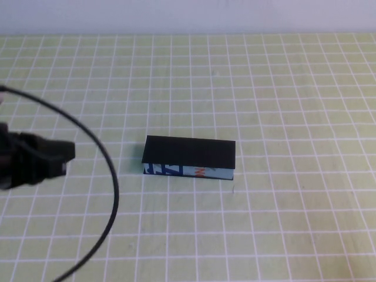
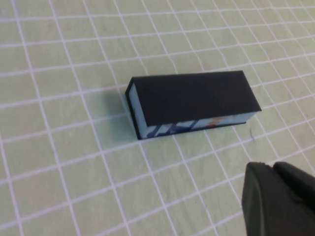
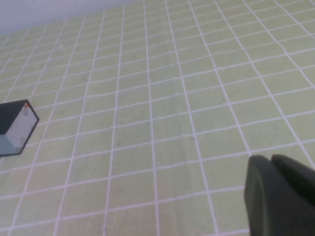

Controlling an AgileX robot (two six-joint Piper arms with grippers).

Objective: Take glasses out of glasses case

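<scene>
High view: the closed glasses case (image 1: 189,157) lies mid-counter, its long axis running left to right, with the left gripper (image 1: 56,158) level with it well off its left end. The glasses are hidden inside. I cannot tell the left jaws' state; the right gripper (image 3: 278,194), jaws together, hangs farther off beyond the case's right end, so the left arm looks nearer.

One closed glasses case (image 1: 189,157) at the frame's centre, one black cable (image 1: 100,176) at left, one claw.
</scene>
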